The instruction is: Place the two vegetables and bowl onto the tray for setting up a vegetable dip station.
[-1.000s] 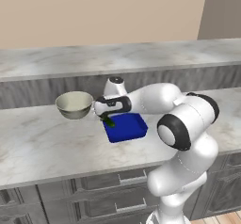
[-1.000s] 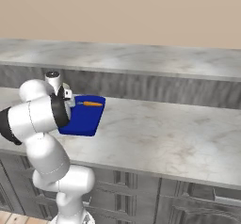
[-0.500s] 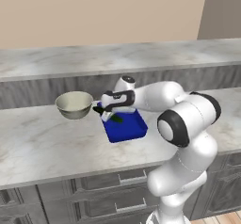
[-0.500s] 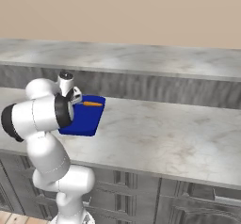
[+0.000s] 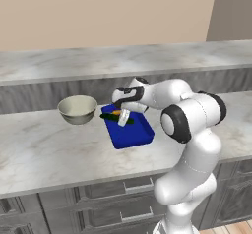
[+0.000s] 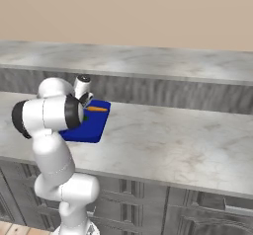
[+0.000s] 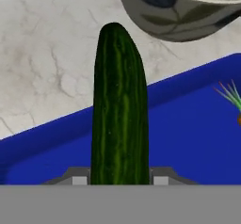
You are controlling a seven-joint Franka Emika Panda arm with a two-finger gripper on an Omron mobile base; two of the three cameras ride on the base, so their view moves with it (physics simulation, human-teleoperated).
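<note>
**A:** Which way is the cucumber (image 7: 119, 110) lying from the gripper (image 5: 124, 117)?

**B:** Straight out ahead of it. In the hand view the gripper is clamping the near end between its part-closed jaws, and the long axis is running away from the hand, crossing the rim of the blue tray (image 7: 188, 138) and pointing toward the bowl (image 7: 183, 9).

**A:** So it is overhanging the tray?

**B:** The far tip is showing above bare worktop (image 7: 42, 53), beyond the rim; the held end is sitting over the tray floor. In the left base view the cucumber (image 5: 109, 117) is lying across the tray's (image 5: 132, 133) far end, nearest the bowl (image 5: 78, 109).

**A:** And the carrot (image 6: 97, 109)?

**B:** Already lying in the tray (image 6: 89, 128), just beside the cucumber; its green tip (image 7: 229, 94) is peeking in at the edge of the hand view.

**A:** What is the coming move turning on?

**B:** By my reading, on that overhang: letting go cleanly is probably calling for the cucumber's length to come inside the rim. The bowl is standing on the worktop, just beside the tray, waiting its turn.
</note>
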